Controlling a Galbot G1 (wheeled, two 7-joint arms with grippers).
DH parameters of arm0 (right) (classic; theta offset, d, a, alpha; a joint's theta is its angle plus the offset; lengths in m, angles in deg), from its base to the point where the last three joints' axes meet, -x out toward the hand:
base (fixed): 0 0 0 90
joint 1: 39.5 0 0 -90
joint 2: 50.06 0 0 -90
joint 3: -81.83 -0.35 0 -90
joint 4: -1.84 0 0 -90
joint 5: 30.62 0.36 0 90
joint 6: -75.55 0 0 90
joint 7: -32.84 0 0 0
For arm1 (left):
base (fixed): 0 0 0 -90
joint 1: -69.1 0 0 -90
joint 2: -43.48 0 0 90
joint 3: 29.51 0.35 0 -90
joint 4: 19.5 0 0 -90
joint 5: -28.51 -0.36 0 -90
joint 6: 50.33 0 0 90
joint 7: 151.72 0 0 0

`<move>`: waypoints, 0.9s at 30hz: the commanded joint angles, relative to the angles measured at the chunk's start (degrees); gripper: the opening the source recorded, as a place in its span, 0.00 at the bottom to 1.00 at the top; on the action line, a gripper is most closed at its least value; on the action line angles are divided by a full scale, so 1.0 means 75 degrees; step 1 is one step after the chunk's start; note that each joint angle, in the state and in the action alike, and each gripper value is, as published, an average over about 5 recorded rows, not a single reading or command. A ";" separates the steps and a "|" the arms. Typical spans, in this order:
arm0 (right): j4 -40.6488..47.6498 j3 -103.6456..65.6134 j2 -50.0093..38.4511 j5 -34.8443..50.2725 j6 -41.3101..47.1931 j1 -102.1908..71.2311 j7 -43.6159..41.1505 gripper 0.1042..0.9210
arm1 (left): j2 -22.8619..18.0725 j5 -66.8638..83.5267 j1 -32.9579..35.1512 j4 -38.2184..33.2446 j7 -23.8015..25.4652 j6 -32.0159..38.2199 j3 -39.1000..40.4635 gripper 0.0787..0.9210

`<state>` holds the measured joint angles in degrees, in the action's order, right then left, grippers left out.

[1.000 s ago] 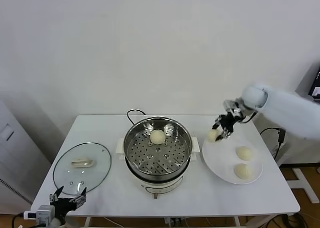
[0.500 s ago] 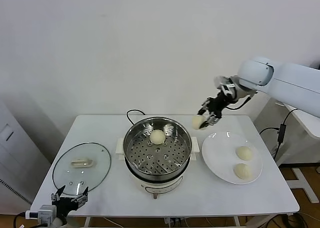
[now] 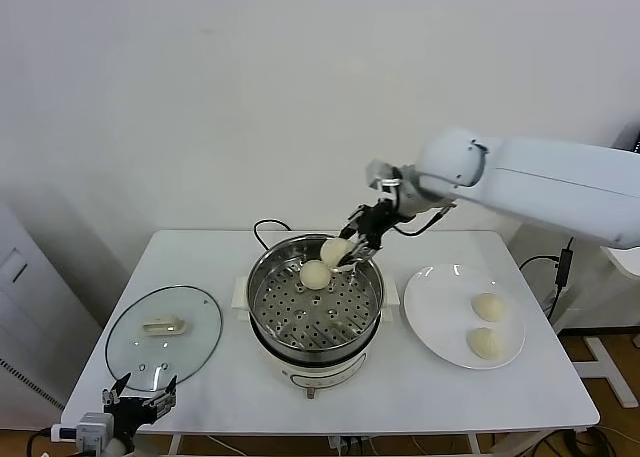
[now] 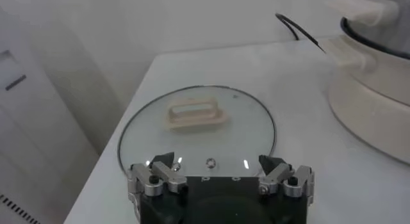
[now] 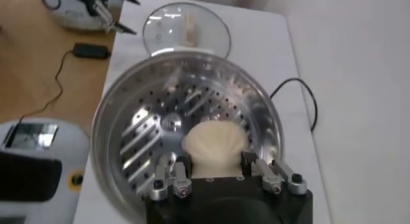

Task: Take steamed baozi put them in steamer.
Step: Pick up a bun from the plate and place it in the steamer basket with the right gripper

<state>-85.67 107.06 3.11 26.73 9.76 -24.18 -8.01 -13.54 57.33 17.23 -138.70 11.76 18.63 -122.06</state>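
Your right claw [image 3: 345, 251] has carried its clamped baozi [image 3: 333, 250] from the plate [image 3: 440, 322] to above the steamer [image 3: 262, 292]; lower it onto bare tray beside the bun just below [image 3: 315, 273], then release.

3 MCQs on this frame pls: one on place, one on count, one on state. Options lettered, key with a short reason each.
1. Where is the glass lid?
A. on the steamer
B. flat on the table, on the robot's left of the steamer
C. on the plate

2. How many steamed baozi lie on the white plate?
A. one
B. two
C. four

3. What is the right gripper doing?
A. holding a baozi over the steamer
B. hanging open and empty over the plate
C. gripping the lid handle

Key:
1 B: the lid lies beside the steamer, near the idle left gripper.
2 B: two buns sit on the plate.
3 A: its fingers clasp a bun above the perforated tray, next to one already inside.
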 commanded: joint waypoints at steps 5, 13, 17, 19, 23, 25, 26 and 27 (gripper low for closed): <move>0.0319 -0.0329 0.1320 0.0365 0.0613 -0.1290 0.1327 0.45 | -0.0077 -0.0037 0.0033 0.0015 -0.0005 0.0010 -0.0043 0.88; 0.0796 -0.0463 0.1906 0.0206 0.0657 -0.1743 0.1569 0.45 | -0.0075 -0.0016 0.0093 0.0059 -0.0002 0.0065 -0.0086 0.88; 0.1014 -0.0488 0.2088 0.0057 0.0680 -0.1911 0.1631 0.45 | -0.0087 -0.0015 0.0092 0.0062 -0.0001 0.0068 -0.0086 0.88; 0.1109 -0.0496 0.2157 -0.0002 0.0704 -0.2000 0.1677 0.45 | -0.0092 -0.0014 0.0099 0.0058 -0.0002 0.0071 -0.0090 0.88; 0.1222 -0.0513 0.2220 -0.0088 0.0757 -0.2165 0.1734 0.45 | -0.0094 -0.0007 0.0137 0.0049 -0.0002 0.0080 -0.0108 0.88; 0.1255 -0.0521 0.2230 -0.0137 0.0788 -0.2236 0.1750 0.45 | -0.0091 -0.0003 0.0153 0.0056 -0.0002 0.0088 -0.0118 0.88; 0.1268 -0.0527 0.2233 -0.0156 0.0798 -0.2264 0.1758 0.45 | -0.0088 -0.0001 0.0156 0.0063 -0.0002 0.0093 -0.0122 0.88; 0.1280 -0.0537 0.2235 -0.0167 0.0808 -0.2291 0.1765 0.45 | -0.0085 0.0001 0.0158 0.0071 -0.0002 0.0097 -0.0125 0.88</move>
<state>-77.85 103.37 17.78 26.39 15.21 -38.66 3.92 -14.24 57.28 18.27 -138.29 11.73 19.24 -122.93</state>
